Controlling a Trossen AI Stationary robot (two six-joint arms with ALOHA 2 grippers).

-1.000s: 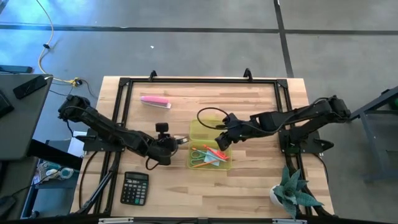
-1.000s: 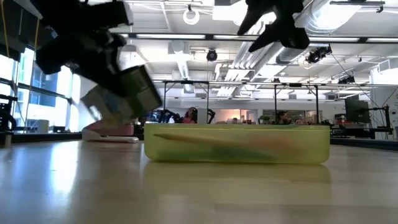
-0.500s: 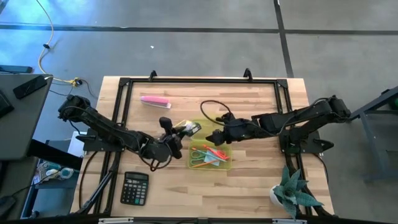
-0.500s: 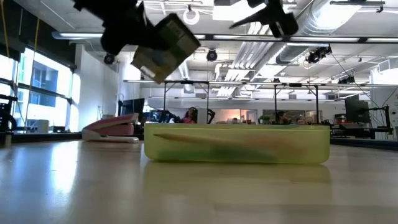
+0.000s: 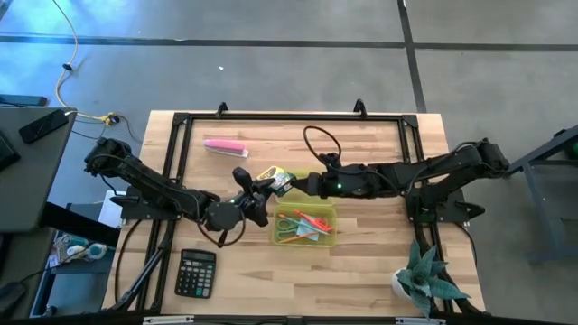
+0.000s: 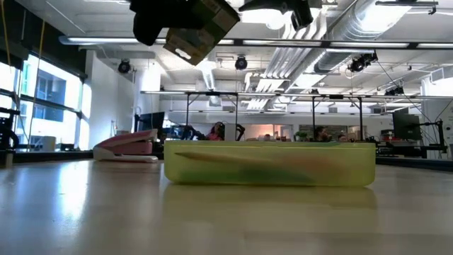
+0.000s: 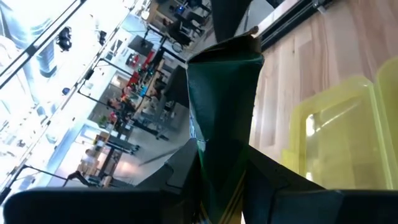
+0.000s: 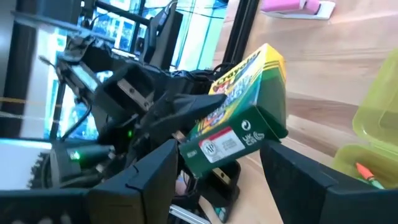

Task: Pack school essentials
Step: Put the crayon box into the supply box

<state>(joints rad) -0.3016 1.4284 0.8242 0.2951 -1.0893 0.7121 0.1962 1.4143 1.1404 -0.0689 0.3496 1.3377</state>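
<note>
Green-yellow crayon box (image 8: 239, 124) (tilted, airborne) clamped in left claw (image 5: 264, 190); right claw (image 5: 302, 183) spread beside.

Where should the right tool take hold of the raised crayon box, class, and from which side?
Take the crayon box by its free lower end, across the two broad printed faces. The left tool clamps its upper end, holding it tilted in the air, so that end is taken. The right tool, open in front of the box, should probably close in from its own side.

We see the crayon box (image 5: 274, 177) between our left jaws, raised above the surface (image 5: 361, 271), our right jaws just beside it, the case (image 5: 305, 225) below.
</note>
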